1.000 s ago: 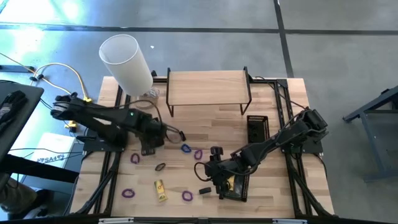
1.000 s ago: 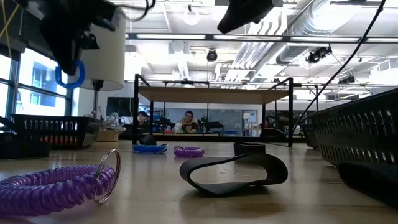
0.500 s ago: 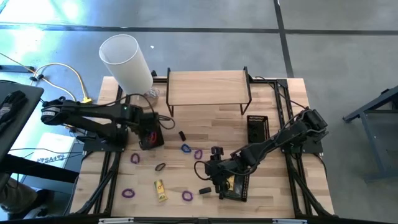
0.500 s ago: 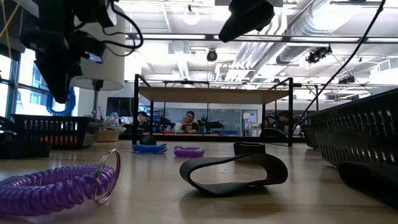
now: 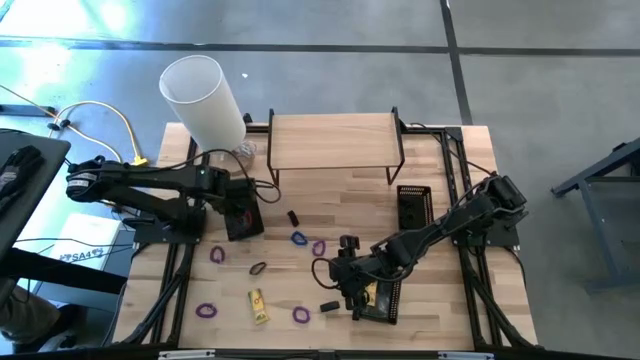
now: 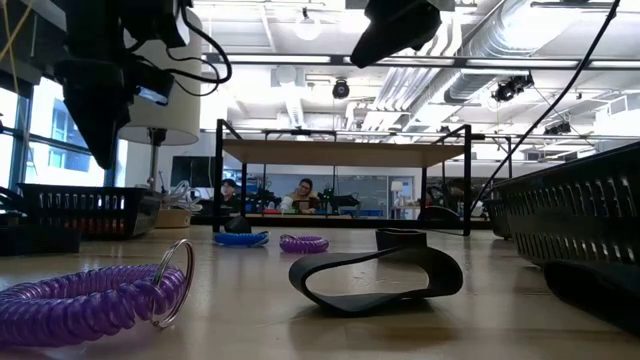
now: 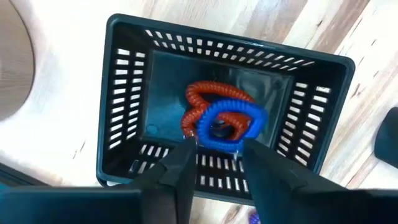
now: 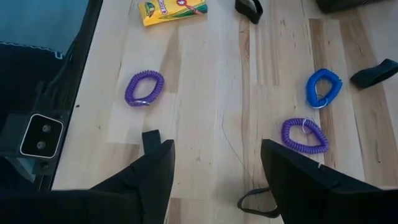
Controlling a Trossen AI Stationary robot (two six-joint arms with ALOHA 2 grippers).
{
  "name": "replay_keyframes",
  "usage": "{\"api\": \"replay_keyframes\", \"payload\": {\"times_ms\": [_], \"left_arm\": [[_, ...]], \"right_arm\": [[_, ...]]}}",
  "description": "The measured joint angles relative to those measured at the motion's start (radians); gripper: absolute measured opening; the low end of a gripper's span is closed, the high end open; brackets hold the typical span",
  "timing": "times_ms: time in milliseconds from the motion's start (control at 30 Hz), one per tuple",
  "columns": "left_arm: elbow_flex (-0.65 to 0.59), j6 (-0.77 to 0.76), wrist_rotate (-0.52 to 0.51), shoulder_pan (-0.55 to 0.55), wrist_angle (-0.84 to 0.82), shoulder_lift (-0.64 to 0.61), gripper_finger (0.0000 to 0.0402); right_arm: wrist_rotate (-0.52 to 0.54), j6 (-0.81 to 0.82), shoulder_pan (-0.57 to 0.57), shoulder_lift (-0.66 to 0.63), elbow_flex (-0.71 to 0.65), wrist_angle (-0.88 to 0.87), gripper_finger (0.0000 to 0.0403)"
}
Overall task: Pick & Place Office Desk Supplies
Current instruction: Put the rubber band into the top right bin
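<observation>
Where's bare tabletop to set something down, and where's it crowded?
Free: the strip between the wooden shelf and the blue coil, apart from one small black block. Also free is the front-left wood between the crayon box and the left purple coil. Crowded: mid-front, where coils and the right gripper cluster by the right mesh tray.

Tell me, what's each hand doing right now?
Left hand open above mesh tray; blue coil inside on red coil. Right hand open, empty.

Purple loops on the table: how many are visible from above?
4 purple loops: two at left, one beside the blue loop, one near the front edge; others may be hidden.
</observation>
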Motion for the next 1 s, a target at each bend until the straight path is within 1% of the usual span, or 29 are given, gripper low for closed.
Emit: {"api": "replay_keyframes", "payload": {"times_ms": [167, 267, 367, 500, 633, 733, 867, 933, 1000], "left_arm": [[0.000, 0.000, 0.000, -0.001, -0.007, 0.000, 0.0133], [0.000, 0.000, 0.000, -0.003, -0.013, 0.000, 0.0134], [0.000, 0.000, 0.000, -0.003, -0.018, 0.000, 0.0134], [0.000, 0.000, 0.000, -0.003, -0.017, 0.000, 0.0134], [0.000, 0.004, -0.001, -0.003, -0.013, -0.008, 0.0134], [0.000, 0.006, -0.003, -0.003, -0.013, -0.029, 0.0134], [0.000, -0.011, -0.003, -0.003, -0.012, -0.098, 0.0134], [0.000, -0.021, -0.003, -0.005, -0.003, -0.146, 0.0134], [0.000, -0.041, -0.004, -0.013, 0.019, -0.195, 0.0134]], "right_arm": [[0.000, 0.014, -0.007, 0.000, 0.000, -0.049, 0.0226], [0.000, 0.034, -0.013, 0.000, 0.023, -0.167, 0.0226], [0.000, 0.139, -0.027, 0.000, 0.049, -0.254, 0.0226], [-0.036, 0.291, -0.064, 0.000, 0.052, -0.321, 0.0226], [-0.063, 0.451, -0.116, 0.005, 0.032, -0.337, 0.0226], [-0.084, 0.513, -0.151, 0.016, 0.025, -0.368, 0.0226], [-0.075, 0.519, -0.174, 0.047, 0.028, -0.356, 0.0226], [-0.092, 0.492, -0.177, 0.071, 0.025, -0.343, 0.0226], [-0.136, 0.463, -0.177, 0.084, 0.026, -0.301, 0.0226]]}}
